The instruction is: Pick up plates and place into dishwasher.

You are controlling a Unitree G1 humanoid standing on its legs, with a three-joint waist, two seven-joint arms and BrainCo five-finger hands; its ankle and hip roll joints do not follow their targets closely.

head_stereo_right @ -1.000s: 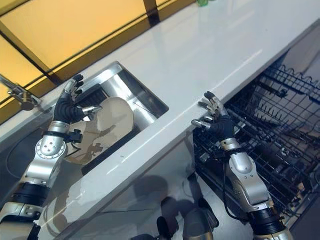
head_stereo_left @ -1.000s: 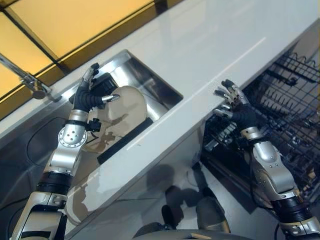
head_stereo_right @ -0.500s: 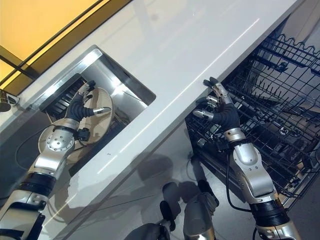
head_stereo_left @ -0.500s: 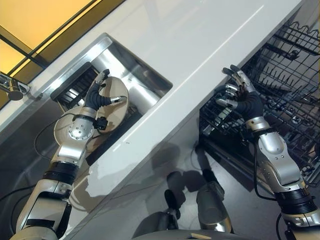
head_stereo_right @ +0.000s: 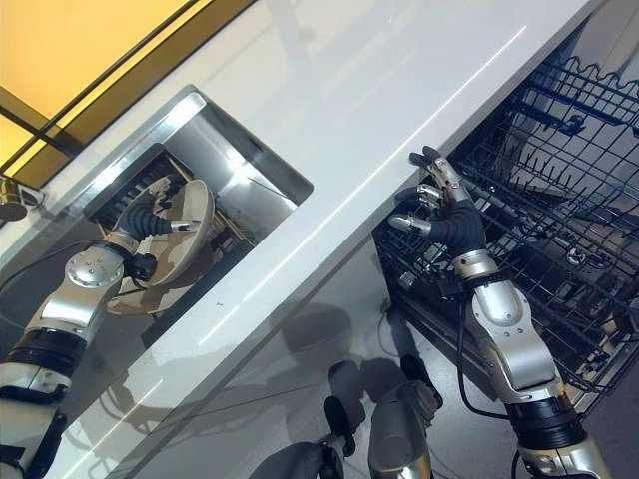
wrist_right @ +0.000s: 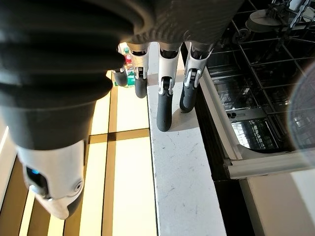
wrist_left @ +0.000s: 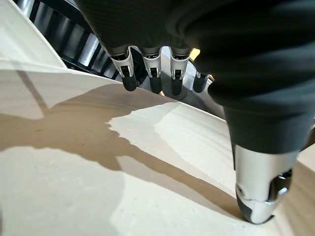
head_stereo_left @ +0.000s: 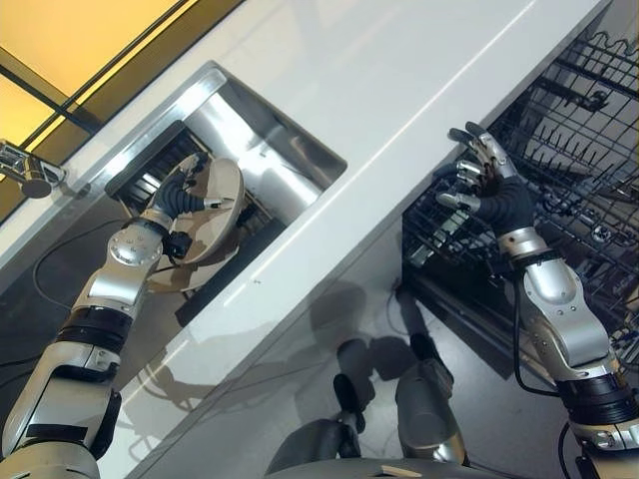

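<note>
A cream plate (head_stereo_left: 225, 195) leans tilted in the steel sink (head_stereo_left: 265, 150), over a second cream plate (head_stereo_right: 128, 295) lying lower. My left hand (head_stereo_left: 176, 198) is at the upper plate's top rim. In the left wrist view its fingers (wrist_left: 151, 73) hook over the far rim of the plate (wrist_left: 98, 187) and the thumb (wrist_left: 256, 191) presses its face. My right hand (head_stereo_left: 493, 196) hangs open with straight fingers (wrist_right: 164, 108) at the counter's front edge, beside the dishwasher's pulled-out black wire rack (head_stereo_left: 574, 130). It holds nothing.
The white counter (head_stereo_left: 399, 80) runs between the sink and the dishwasher. A black slatted insert (head_stereo_left: 150, 170) lies in the sink behind the plates. A chrome tap (head_stereo_left: 25, 168) stands at the far left. The rack (wrist_right: 246, 73) holds dark items among its tines.
My left hand has slid lower onto the plate's top rim, with fingers now behind it and the thumb on its face. The right hand has stayed by the counter edge.
</note>
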